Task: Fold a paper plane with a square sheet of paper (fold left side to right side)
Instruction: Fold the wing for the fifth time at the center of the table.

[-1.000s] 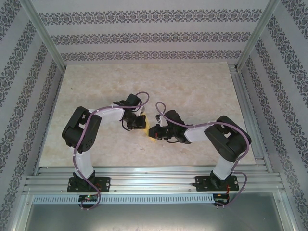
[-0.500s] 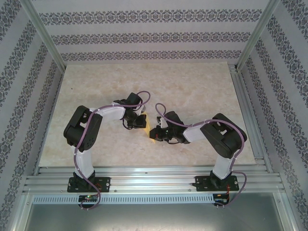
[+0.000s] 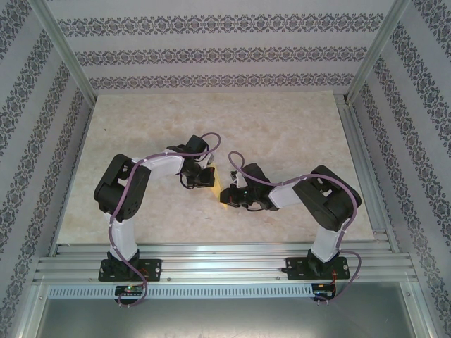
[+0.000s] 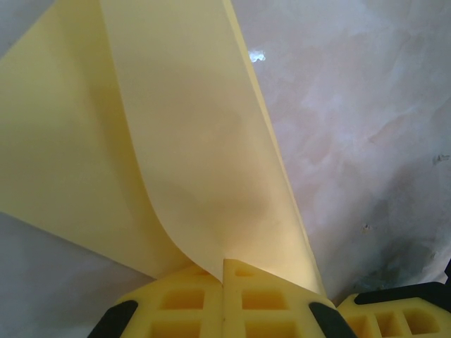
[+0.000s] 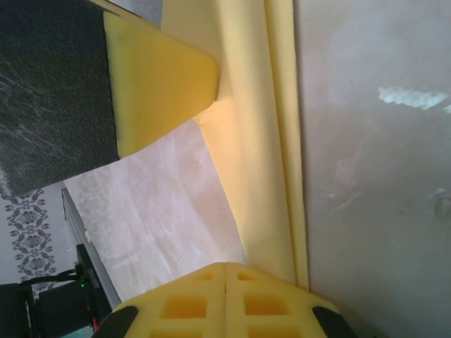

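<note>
The square sheet of paper (image 3: 224, 190) is mustard yellow and lies mid-table between the two grippers. My left gripper (image 4: 224, 264) is shut on one edge of the sheet (image 4: 183, 141), which curls up from the jaws in a bend over the flat part. In the top view the left gripper (image 3: 211, 177) sits just left of the paper. My right gripper (image 5: 225, 267) is shut, with no paper in its seam. The folded paper (image 5: 261, 162) runs past under its right finger. The right gripper (image 3: 227, 198) is at the paper's near end.
The marble-patterned table (image 3: 282, 127) is bounded by patterned walls, with metal rails along the near edge (image 3: 225, 257) and right side (image 3: 363, 162). A tiny white spot (image 4: 257, 55) lies on the table beyond the paper. The left gripper's fingers (image 5: 162, 77) show in the right wrist view.
The left gripper has moved slightly right and away with the paper edge, so more yellow shows. The right arm shifted a little. Over the last half second almost nothing moves.
</note>
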Robot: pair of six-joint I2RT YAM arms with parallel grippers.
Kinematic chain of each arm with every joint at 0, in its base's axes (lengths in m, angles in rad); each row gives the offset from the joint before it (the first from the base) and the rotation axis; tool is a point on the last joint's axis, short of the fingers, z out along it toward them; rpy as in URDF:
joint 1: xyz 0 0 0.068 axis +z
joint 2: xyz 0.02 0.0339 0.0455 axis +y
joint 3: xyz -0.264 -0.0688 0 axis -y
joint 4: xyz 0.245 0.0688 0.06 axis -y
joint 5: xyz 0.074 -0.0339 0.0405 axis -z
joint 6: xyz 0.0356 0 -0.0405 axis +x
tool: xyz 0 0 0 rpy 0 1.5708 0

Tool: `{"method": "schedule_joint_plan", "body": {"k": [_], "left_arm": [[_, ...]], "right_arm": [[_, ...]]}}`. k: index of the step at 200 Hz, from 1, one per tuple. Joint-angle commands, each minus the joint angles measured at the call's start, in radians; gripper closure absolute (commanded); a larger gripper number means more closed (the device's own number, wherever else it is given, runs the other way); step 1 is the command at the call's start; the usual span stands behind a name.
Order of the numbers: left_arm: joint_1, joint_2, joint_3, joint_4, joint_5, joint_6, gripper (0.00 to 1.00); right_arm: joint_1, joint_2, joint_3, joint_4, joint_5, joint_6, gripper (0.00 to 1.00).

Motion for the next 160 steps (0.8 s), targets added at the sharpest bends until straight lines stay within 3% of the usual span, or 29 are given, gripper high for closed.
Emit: {"method": "schedule_joint_plan", "body": {"k": [1,101,142,160], "left_arm": [[0.008,0.044,0.019,-0.027,-0.073,0.02,1.0],[0.011,0.041,0.062,-0.064,-0.107,0.044,1.0],[0.041,-0.012,0.069,-0.095,-0.124,0.052,0.93],[0.081,-0.106,0.045,-0.1,-0.111,0.055,0.77]], "right_arm": [[-0.006,-0.014,-0.019,-0.036,0.005,-0.011,0.95],[-0.007,0.04,-0.03,-0.224,0.102,-0.003,0.96],[-0.007,0.047,-0.025,-0.243,0.116,0.001,0.97],[-0.005,0.049,-0.023,-0.242,0.121,0.003,0.97]]}}
